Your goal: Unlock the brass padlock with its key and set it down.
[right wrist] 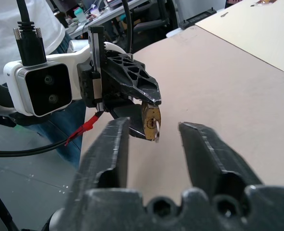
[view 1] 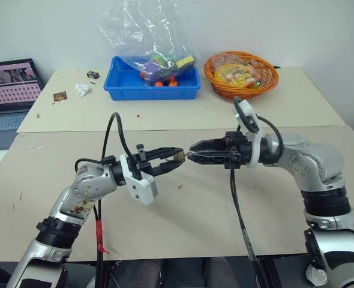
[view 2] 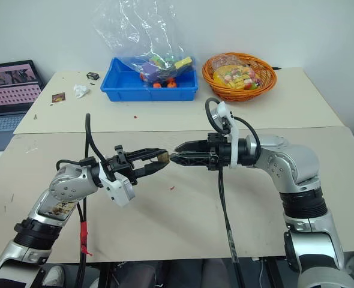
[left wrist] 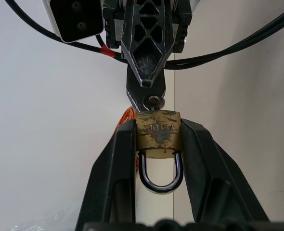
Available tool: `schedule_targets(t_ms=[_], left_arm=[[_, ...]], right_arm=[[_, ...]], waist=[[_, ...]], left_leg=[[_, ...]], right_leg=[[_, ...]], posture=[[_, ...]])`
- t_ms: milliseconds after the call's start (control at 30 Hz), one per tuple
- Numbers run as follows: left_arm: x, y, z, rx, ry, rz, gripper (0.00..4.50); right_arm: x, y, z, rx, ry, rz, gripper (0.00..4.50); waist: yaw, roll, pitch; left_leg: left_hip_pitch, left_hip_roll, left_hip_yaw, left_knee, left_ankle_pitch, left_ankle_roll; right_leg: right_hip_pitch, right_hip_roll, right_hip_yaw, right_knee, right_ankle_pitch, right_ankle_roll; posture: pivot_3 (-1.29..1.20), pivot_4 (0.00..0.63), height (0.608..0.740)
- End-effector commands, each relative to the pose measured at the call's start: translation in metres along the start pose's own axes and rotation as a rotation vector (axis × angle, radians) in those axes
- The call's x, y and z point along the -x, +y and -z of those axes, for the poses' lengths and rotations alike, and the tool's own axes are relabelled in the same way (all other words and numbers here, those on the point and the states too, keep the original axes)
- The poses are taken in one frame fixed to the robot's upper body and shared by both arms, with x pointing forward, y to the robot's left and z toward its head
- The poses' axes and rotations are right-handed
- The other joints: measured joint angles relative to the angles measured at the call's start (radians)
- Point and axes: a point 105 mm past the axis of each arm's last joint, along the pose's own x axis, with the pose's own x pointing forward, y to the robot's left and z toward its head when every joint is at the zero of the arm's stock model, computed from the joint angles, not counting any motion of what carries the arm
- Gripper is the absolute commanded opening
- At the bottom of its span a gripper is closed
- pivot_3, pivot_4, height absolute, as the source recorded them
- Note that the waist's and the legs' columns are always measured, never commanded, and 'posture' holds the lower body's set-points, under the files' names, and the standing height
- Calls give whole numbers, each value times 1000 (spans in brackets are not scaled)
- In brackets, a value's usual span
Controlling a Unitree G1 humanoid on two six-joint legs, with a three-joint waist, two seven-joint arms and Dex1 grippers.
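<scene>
— Left gripper [view 1: 174, 158]?
— Clamped on the brass padlock [left wrist: 159, 133], one black finger [left wrist: 114, 163] on each narrow side of the body. Narrow gap, filled by the lock. Silver shackle turned back toward the wrist, keyhole end facing outward.

— And the right gripper [view 1: 194, 155]?
— Levelled tip to tip against the left one, both held up above the table [view 1: 195, 204]. Fingers [right wrist: 110, 154] parted in the right wrist view, standing either side of the key [right wrist: 156, 131]. No contact with the key to be made out there.

— Key itself?
— Seated in the keyhole, silvery head sticking out of the lock's end, right at the right gripper's tips.

— Shackle open or latched?
— Both legs seen going into the body; cannot tell beyond that.

— Further out?
— Blue bin [view 1: 129, 90] with a plastic bag of bright items at the far side of the table, orange basket [view 1: 267, 81] just beside it, laptop [view 1: 9, 90] off at the robot's left.
</scene>
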Motion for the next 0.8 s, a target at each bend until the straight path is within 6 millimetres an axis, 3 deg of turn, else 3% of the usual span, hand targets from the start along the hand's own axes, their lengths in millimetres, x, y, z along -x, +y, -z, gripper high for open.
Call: schedule_targets(t_ms=[33, 100, 467, 633, 800], left_arm=[[0, 12, -10, -32, -32, -40, 828], [0, 12, -10, -32, -33, -40, 828], [-1, 13, -10, -35, -31, -41, 828], [-1, 13, -11, -35, -31, -43, 828], [-1, 12, -11, -34, -29, -47, 828]], right_arm=[[2, 8, -9, 33, -15, -23, 538], [2, 9, -10, 35, -16, -29, 103], [-3, 13, -10, 1, -12, -42, 103], [-9, 6, -9, -281, -43, -48, 103], [-12, 14, -12, -536, -67, -166, 103]], waist=[[0, 0, 0], [0, 0, 0], [0, 0, 0], [-4, 0, 0], [0, 0, 0]], left_leg=[[0, 0, 0, 0, 0, 0], [0, 0, 0, 0, 0, 0], [0, 0, 0, 0, 0, 0], [0, 0, 1, 0, 0, 0], [1, 1, 1, 0, 0, 0]], right_leg=[[0, 0, 0, 0, 0, 0], [0, 0, 0, 0, 0, 0], [0, 0, 0, 0, 0, 0], [0, 0, 0, 0, 0, -1], [0, 0, 1, 1, 1, -1]], posture=[[0, 150, 740], [0, 150, 740], [0, 150, 740], [0, 150, 740], [0, 150, 740]])
